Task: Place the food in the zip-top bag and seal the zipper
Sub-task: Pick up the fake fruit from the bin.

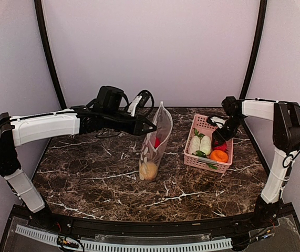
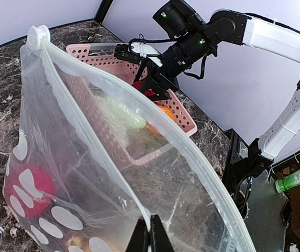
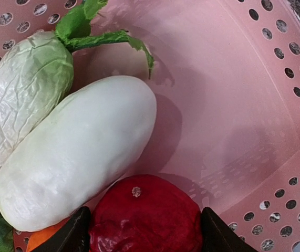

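You have the left end effector (image 1: pixel 151 126) pressed together on the mouth edge of the zip-top bag (image 1: pixel 163 126), holding the bag upright with its bottom resting on the counter (image 1: pixel 97 168), left of the pink basket (image 1: pixel 205 164). In your left wrist view the pinch sits at the near end of the zipper (image 2: pixel 165 126), and the two sides of the mouth stand apart, so the bag is unsealed. A red piece (image 1: pixel 157 143) lies partway down inside the bag and a yellowish piece (image 1: pixel 148 170) sits at its bottom. Your right end effector (image 1: pixel 218 140) is down inside the basket with its jaws spread, one finger on each side of a red ball (image 3: pixel 144 215) that sits on the basket floor. The fingers (image 3: pixel 71 236) are close against the ball's flanks, but you cannot tell from these views whether they press on it. Beside the ball lie a smooth white radish and a small wrinkled napa cabbage with green leaves (image 3: pixel 86 26), touching each other. An orange piece (image 1: pixel 219 156) lies at the near end of the basket, just beside the ball. The bag and the basket stand apart on the counter.
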Robot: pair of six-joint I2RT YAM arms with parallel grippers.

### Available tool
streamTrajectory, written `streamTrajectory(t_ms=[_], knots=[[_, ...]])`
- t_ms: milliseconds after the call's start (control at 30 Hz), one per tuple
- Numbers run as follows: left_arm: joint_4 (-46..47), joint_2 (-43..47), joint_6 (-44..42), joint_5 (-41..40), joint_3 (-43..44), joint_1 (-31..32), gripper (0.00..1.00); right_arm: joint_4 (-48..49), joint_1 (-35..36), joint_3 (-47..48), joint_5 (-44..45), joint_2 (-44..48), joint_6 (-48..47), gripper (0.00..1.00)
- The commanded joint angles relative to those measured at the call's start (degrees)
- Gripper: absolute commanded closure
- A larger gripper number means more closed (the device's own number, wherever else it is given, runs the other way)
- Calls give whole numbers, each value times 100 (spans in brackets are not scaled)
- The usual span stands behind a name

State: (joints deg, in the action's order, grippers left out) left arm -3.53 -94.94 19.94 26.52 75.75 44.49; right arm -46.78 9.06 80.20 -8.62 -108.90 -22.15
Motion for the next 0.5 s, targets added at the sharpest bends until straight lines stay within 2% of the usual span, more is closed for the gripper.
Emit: streamTrajectory(t_ms=[0, 300, 467], knots=[[-58, 8, -58, 13, 59, 51, 99, -217, 8, 30, 109, 384, 60, 38], [-85, -56, -81, -3, 63, 68, 99, -359, 24, 49, -114, 982, 94, 41], [-89, -134, -64, 2, 63, 77, 99, -584, 150, 332, -861, 1427, -60, 42]])
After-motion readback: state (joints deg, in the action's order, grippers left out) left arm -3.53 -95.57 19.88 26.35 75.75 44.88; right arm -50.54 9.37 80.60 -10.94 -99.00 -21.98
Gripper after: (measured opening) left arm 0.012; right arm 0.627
